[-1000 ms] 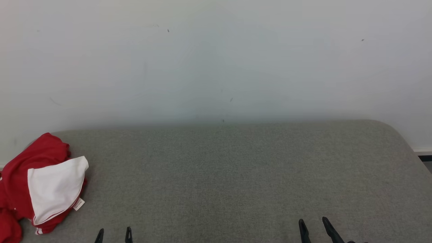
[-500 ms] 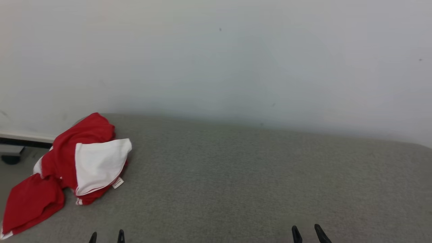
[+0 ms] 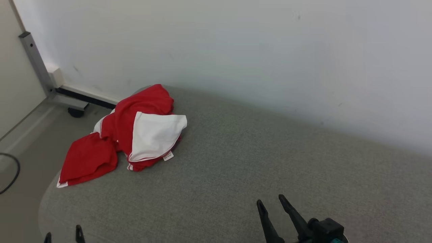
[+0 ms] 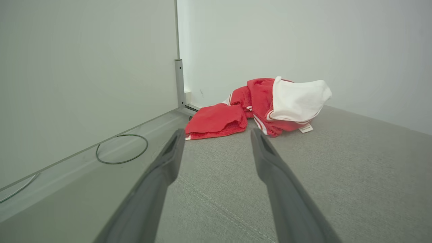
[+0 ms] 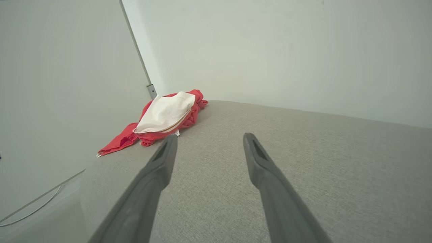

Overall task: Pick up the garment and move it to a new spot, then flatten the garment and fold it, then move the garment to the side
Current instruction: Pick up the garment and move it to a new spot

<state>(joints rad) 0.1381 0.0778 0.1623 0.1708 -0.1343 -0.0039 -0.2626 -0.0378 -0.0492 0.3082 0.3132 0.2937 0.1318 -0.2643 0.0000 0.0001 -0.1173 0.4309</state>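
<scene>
We see the garment (image 3: 135,135) at 1 o'clock off our left gripper (image 3: 63,234) — the nearer one — 10 o'clock off our right gripper (image 3: 270,199); both spread, empty.

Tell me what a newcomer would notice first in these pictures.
A crumpled red and white garment lies at the far left corner of the grey upholstered surface, bright against the pale wall. At the head view's lower edge, the right gripper and left gripper show with fingers open, apart from it.
</scene>
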